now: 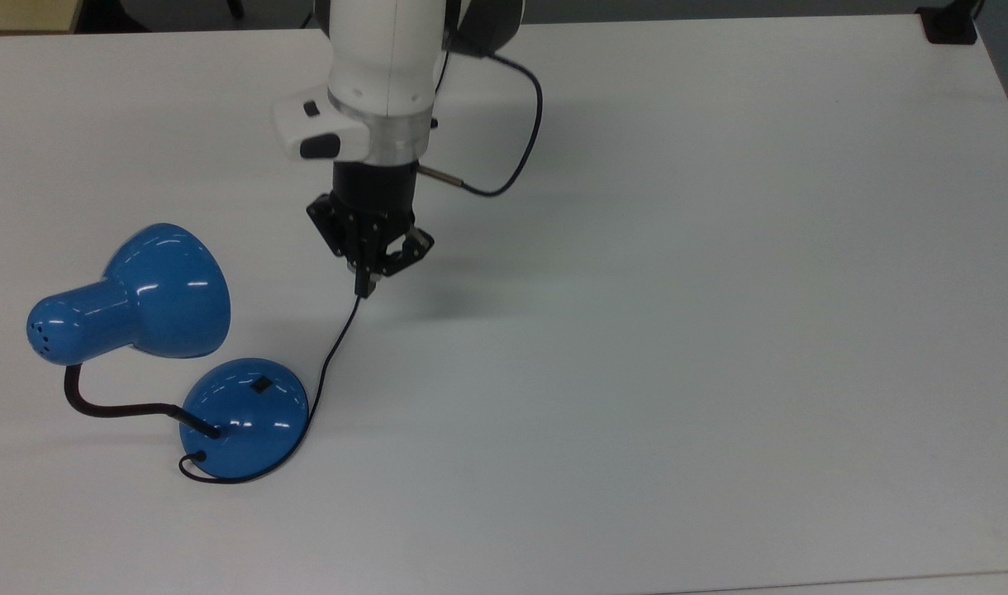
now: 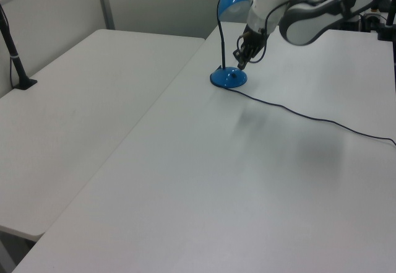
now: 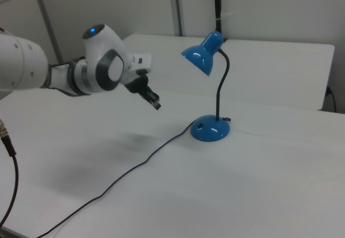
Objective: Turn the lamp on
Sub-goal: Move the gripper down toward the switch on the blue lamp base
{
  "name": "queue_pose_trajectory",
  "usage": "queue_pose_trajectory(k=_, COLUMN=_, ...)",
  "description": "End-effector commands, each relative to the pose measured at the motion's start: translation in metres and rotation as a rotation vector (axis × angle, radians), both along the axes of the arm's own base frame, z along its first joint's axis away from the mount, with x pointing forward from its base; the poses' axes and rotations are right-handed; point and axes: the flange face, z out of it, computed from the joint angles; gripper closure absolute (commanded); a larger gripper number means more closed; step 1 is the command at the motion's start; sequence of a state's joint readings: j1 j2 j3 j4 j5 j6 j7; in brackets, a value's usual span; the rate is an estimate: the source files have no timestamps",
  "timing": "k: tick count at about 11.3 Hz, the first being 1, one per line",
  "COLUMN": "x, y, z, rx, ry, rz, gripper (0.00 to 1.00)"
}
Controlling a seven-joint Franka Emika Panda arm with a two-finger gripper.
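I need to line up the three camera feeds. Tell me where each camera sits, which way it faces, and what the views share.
Top view: overhead, looking straight down at the table; shows the forearm, wrist and gripper.
Left view: raised at one table end, looking along it toward the lamp; arm enters from the left view's upper right.
Right view: lower, on the opposite side; arm enters from the right view's left, gripper short of the lamp.
All share lamp, cord and gripper.

The lamp (image 1: 173,347) (image 2: 228,38) (image 3: 211,92) is glossy blue, with a bell-shaped shade, a bent black neck and a round domed base carrying a small black switch (image 1: 262,385). It stands upright on the white table (image 1: 719,330), unlit, near the top view's left edge. Its thin black cord (image 1: 330,355) trails across the tabletop.
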State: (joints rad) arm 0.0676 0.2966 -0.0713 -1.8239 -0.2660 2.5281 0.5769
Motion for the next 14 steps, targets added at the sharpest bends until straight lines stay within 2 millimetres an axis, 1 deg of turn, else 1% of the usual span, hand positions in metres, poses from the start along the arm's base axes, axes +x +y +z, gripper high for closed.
queue_pose_trajectory(k=1, x=0.026, y=-0.02, z=-0.023, rx=0.008, ry=-0.063, rz=-0.032, gripper=1.0)
queue_pose_trajectory(k=2, x=0.034, y=-0.031, z=-0.024, rx=0.008, ry=-0.074, rz=-0.049, gripper=1.0)
queue_pose_trajectory(k=3, x=0.037, y=-0.045, z=-0.033, rx=0.004, ry=-0.065, rz=-0.067, gripper=1.0)
queue_pose_trajectory(k=4, x=0.041, y=-0.058, z=-0.049, rx=-0.003, ry=-0.048, rz=-0.08, gripper=1.0)
queue_pose_trajectory(k=5, x=0.049, y=-0.063, z=-0.056, rx=-0.007, ry=-0.049, rz=-0.086, gripper=1.0)
queue_pose_trajectory(k=6, x=0.051, y=-0.067, z=-0.068, rx=-0.012, ry=-0.035, rz=-0.088, gripper=1.0)
queue_pose_trajectory(k=7, x=0.053, y=-0.08, z=-0.065, rx=-0.009, ry=-0.057, rz=-0.103, gripper=1.0)
queue_pose_trajectory(k=8, x=0.054, y=-0.095, z=-0.058, rx=0.001, ry=-0.098, rz=-0.123, gripper=1.0)
queue_pose_trajectory(k=9, x=0.056, y=-0.106, z=-0.052, rx=-0.004, ry=-0.115, rz=-0.133, gripper=1.0)
queue_pose_trajectory(k=11, x=0.057, y=-0.108, z=-0.059, rx=-0.007, ry=-0.109, rz=-0.132, gripper=1.0)
queue_pose_trajectory(k=12, x=0.058, y=-0.109, z=-0.075, rx=-0.012, ry=-0.091, rz=-0.126, gripper=1.0)
queue_pose_trajectory(k=13, x=0.067, y=-0.109, z=-0.083, rx=-0.018, ry=-0.098, rz=-0.118, gripper=1.0)
queue_pose_trajectory(k=14, x=0.072, y=-0.11, z=-0.095, rx=-0.02, ry=-0.092, rz=-0.117, gripper=1.0)
